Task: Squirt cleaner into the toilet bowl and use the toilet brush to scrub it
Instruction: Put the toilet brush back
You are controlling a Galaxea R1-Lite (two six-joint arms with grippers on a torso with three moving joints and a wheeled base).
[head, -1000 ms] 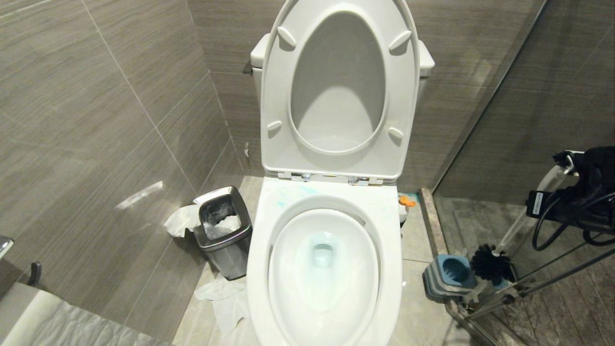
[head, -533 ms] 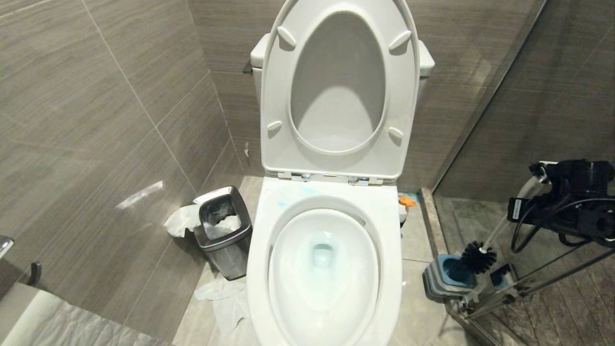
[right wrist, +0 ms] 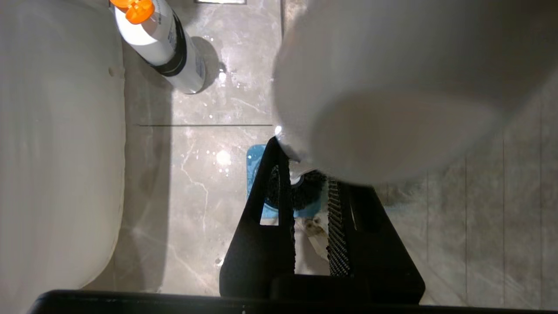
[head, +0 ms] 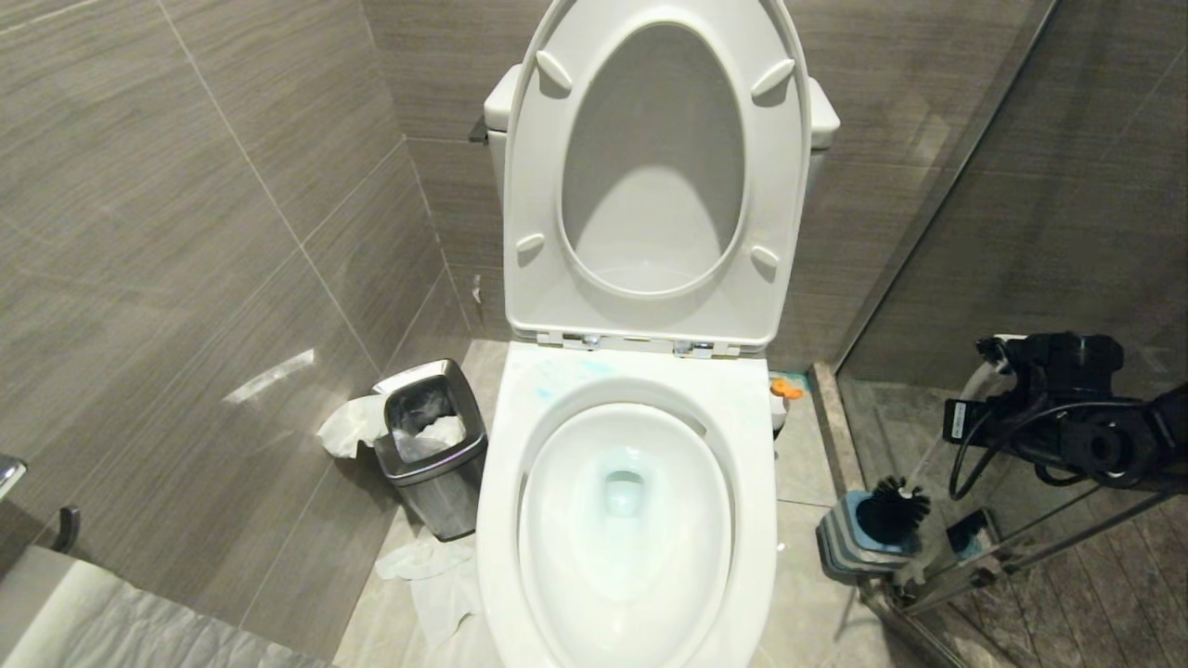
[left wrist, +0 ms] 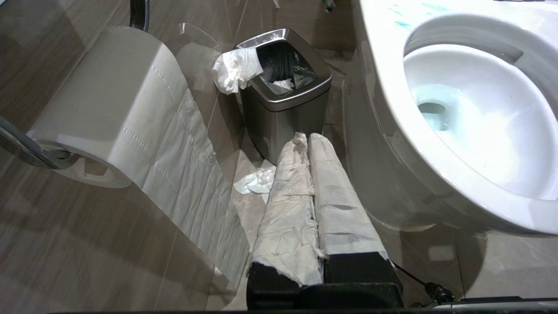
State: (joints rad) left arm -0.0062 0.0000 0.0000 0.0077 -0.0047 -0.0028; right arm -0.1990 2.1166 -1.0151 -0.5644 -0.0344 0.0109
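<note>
I am putting the toilet brush back in its holder.

My right claw pinches the white handle of the toilet brush, out to the right of the toilet bowl. The black bristle head sits just at the mouth of the blue-and-grey holder on the floor. The water in the bowl looks a bit blue and there are blue smears on the rim, so I think the squirting and scrubbing are done. The cleaner bottle stands on the floor beside the toilet, past the holder. Next I need to push the brush straight down into the holder, then let go. My left claw is pressed together, wrapped in white paper, and waits low by the steel bin.
</note>
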